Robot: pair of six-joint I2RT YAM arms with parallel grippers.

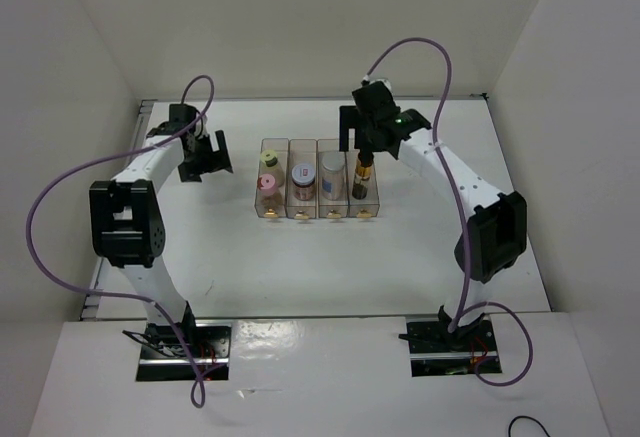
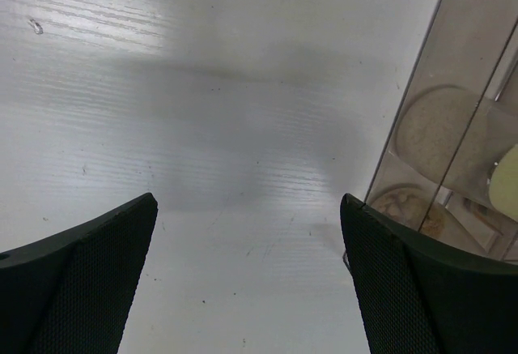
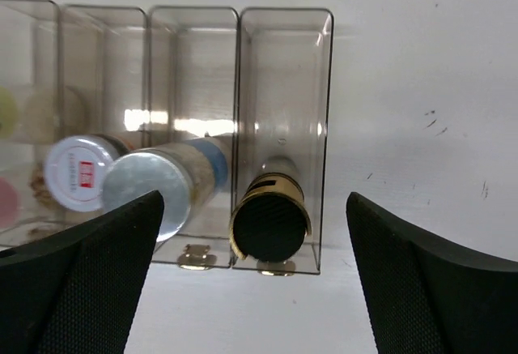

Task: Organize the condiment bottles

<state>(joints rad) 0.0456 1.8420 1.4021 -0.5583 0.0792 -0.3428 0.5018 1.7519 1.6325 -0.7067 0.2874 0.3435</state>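
The right end effector [image 3: 255,208] hangs spread wide over the near end of the rack's rightmost compartment. Its fingers [image 3: 81,289] sit well clear on either side of the slim black-capped amber bottle [image 3: 269,226], which looks upright there and is pinched by nothing. One compartment to the left stands the grey-white capped cylinder [image 3: 147,192], then the jar with white-red labelled lid [image 3: 79,173]. The leftmost compartment holds the pink-lidded jar [image 1: 268,182], with the yellow-lidded jar [image 1: 268,159] just beyond it. All five bottles therefore sit inside the clear plastic rack [image 1: 303,147], and the sorting looks essentially done.

The left end effector [image 2: 247,204] is also spread and empty, low over the bare bench [image 2: 202,87], with one finger just beside the rack's left wall.

The hazards lie in pulling away. A slanted lift on the right could catch a finger on the tall amber bottle's cap or the compartment wall and tip it. A sideways drift on the left could shove the light rack and rattle the jars.
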